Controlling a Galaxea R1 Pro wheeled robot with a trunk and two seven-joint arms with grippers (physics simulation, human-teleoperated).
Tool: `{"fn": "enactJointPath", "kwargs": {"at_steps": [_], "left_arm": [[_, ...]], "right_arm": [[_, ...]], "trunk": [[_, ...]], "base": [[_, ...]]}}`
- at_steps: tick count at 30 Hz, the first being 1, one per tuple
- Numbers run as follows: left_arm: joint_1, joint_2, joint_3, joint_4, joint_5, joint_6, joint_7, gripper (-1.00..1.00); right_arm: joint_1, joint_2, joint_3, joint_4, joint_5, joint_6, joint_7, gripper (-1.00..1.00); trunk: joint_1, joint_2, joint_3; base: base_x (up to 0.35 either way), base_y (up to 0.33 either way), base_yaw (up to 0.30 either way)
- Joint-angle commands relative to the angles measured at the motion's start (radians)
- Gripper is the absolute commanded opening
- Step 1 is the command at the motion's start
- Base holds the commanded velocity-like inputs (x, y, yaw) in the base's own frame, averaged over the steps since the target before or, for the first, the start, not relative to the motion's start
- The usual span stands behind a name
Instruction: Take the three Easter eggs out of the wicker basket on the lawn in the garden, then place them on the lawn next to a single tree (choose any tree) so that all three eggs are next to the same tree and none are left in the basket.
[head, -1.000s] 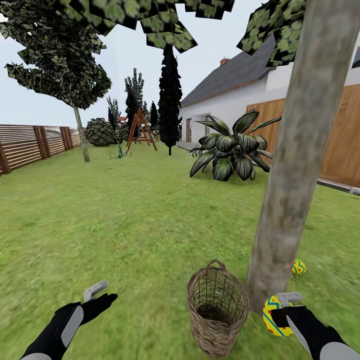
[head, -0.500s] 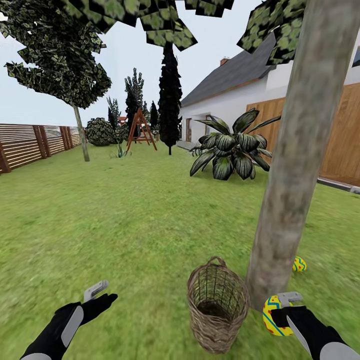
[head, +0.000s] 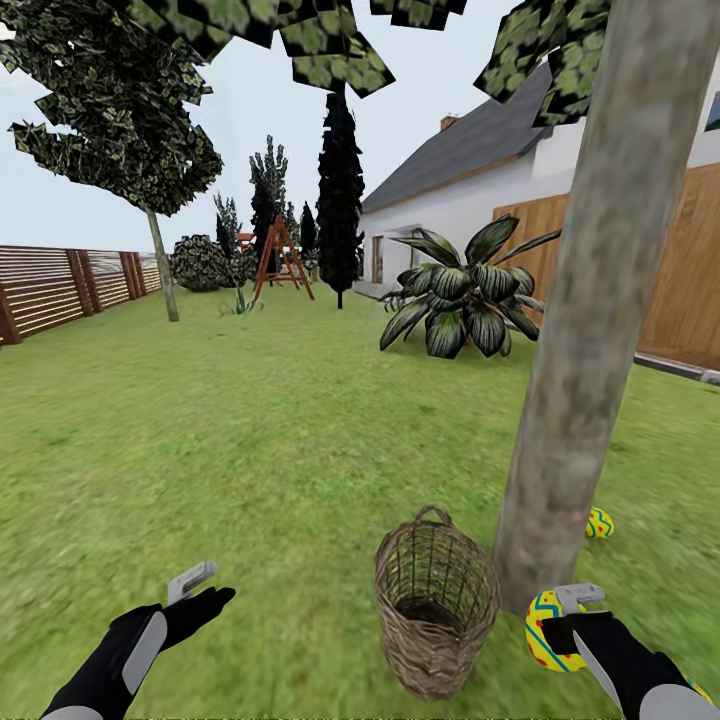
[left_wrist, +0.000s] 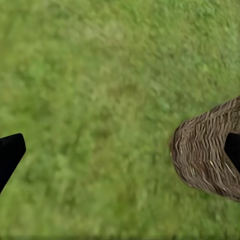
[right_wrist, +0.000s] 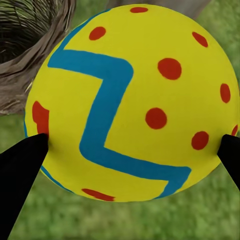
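One yellow egg with a blue zigzag and red dots (right_wrist: 132, 102) is pinched in my right gripper (head: 560, 625), fingertips (right_wrist: 22, 165) on opposite sides at its widest part, low beside the thick mottled grey-brown tree trunk (head: 585, 300). Looks light, hard and slick to me, so a grip across the middle seems safest or it'll squirt out. Another small yellow egg (head: 599, 523) lies on the green lawn (head: 250, 440) just behind the trunk. My left gripper (head: 195, 590) hangs spread and empty, near the round brown wicker basket (head: 435, 615).
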Motion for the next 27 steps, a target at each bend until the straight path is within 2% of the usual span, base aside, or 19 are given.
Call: {"fn": "enactJointPath", "kwargs": {"at_steps": [1,27], "left_arm": [[-0.001,-0.001,0.004,-0.001,0.003,0.007,-0.003,1.0],[-0.001,-0.001,0.004,-0.001,0.003,0.007,-0.003,1.0]], "right_arm": [[0.0,-0.001,0.003,-0.002,0.006,0.006,0.003,-1.0],[0.0,0.001,0.003,-0.001,0.008,0.006,0.003,-1.0]], "trunk": [[0.004,-0.008,-0.004],[0.104,-0.19,-0.086]], "base": [[0.0,0.0,0.0],[0.0,0.0,0.0]]}}
